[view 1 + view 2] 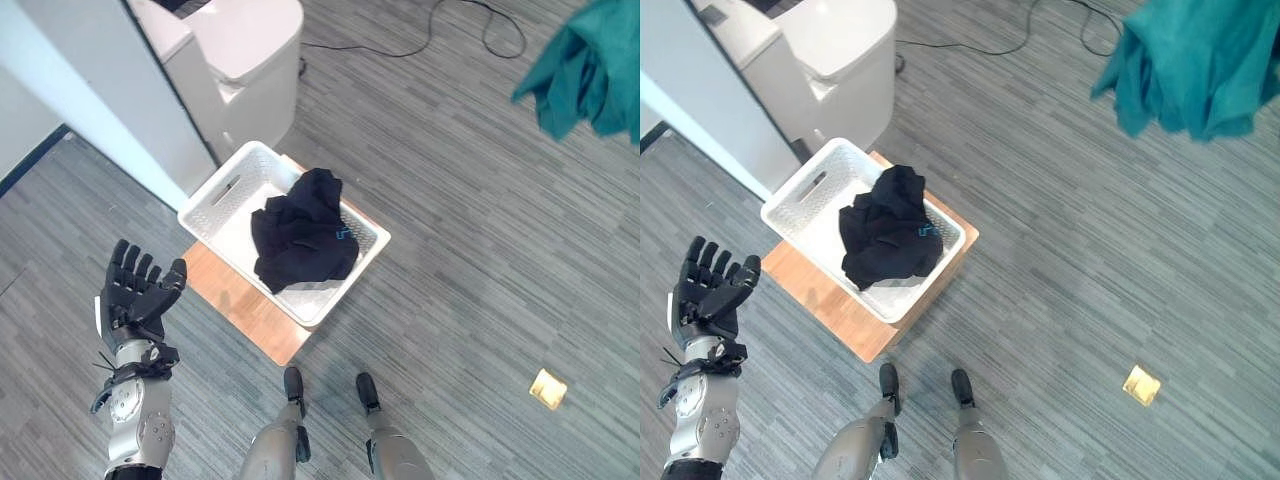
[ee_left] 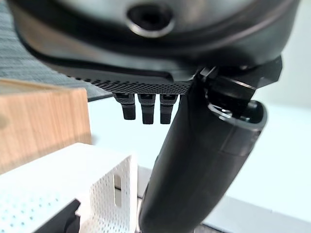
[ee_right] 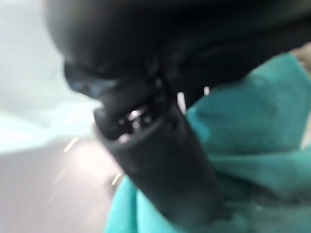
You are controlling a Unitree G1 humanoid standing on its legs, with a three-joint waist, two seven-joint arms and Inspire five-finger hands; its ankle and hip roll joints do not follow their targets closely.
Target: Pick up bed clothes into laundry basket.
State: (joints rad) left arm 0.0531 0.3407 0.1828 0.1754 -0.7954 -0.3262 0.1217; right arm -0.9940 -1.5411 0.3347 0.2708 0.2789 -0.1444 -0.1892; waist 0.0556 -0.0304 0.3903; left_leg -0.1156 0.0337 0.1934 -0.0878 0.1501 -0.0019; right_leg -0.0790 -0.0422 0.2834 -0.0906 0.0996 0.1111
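While gripped by the right hand (image 3: pixel 146 141), teal cloth (image 1: pixel 1190 65) hangs, fingers wrapped in it. Left hand (image 1: pixel 135 290) fingers spread, near white basket (image 1: pixel 215 200) holding black clothes (image 1: pixel 305 235). No legible writing.

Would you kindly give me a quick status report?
Left hand open, idle. Right hand grips teal garment, held high. Black garment in laundry basket.

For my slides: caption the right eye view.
Black garment lies in the white basket; teal cloth hangs high; left hand open.
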